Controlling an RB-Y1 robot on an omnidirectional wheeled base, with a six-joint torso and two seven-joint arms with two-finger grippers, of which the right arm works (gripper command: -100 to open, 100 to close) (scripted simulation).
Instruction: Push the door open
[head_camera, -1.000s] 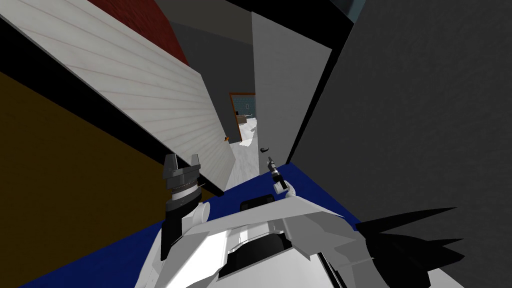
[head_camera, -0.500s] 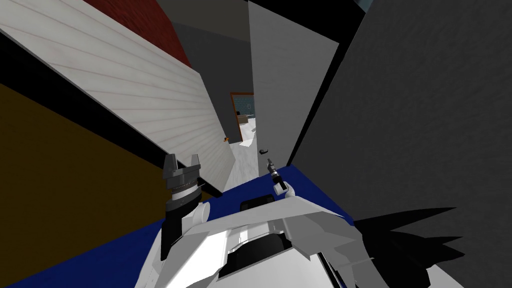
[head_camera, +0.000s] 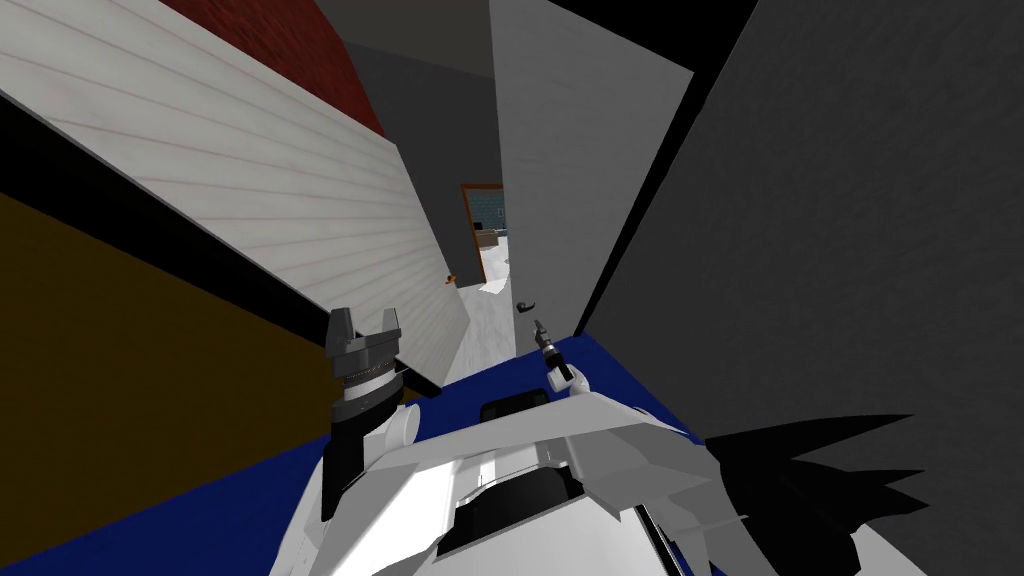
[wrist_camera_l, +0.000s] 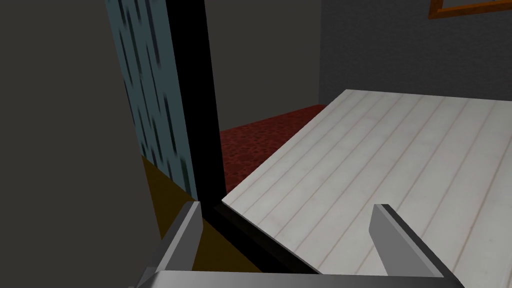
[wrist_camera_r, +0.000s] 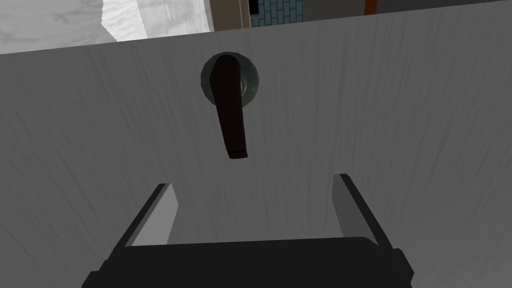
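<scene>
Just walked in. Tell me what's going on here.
The robot is at a plain light grey door, which stands partly open onto a pale-floored hallway. Its right gripper points at the door panel just short of the dark lever handle, fingers open and holding nothing. Whether it touches the panel cannot be told. The left gripper is raised on the other side, open, beside a white planked panel.

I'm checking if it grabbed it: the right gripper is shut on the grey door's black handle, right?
No: the right gripper is open, short of the black handle on the grey door, as the right wrist view shows.
</scene>
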